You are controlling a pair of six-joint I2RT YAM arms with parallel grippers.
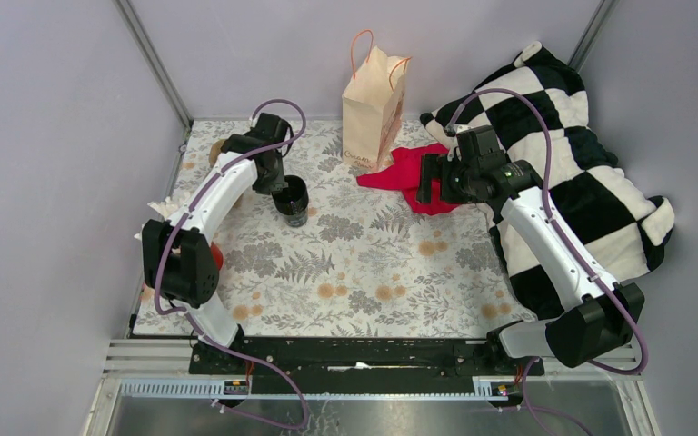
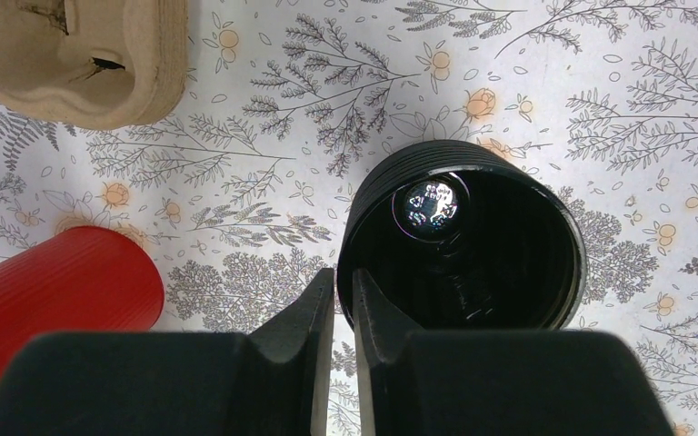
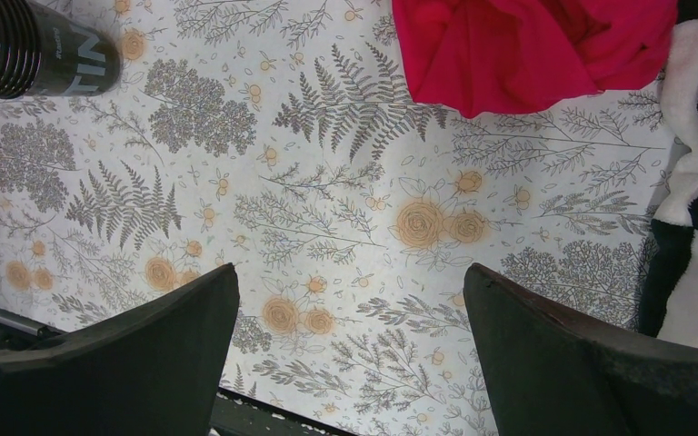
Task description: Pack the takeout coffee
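Left wrist view: my left gripper (image 2: 345, 277) pinches the light, crushable coffee cup (image 2: 462, 238) by its rim; right gripper (image 3: 350, 272) gapes empty.

top: overhead from behind, table (image 1: 373, 263) | left wrist: down, close on black cup (image 2: 473, 272) | right wrist: down, higher; same cup
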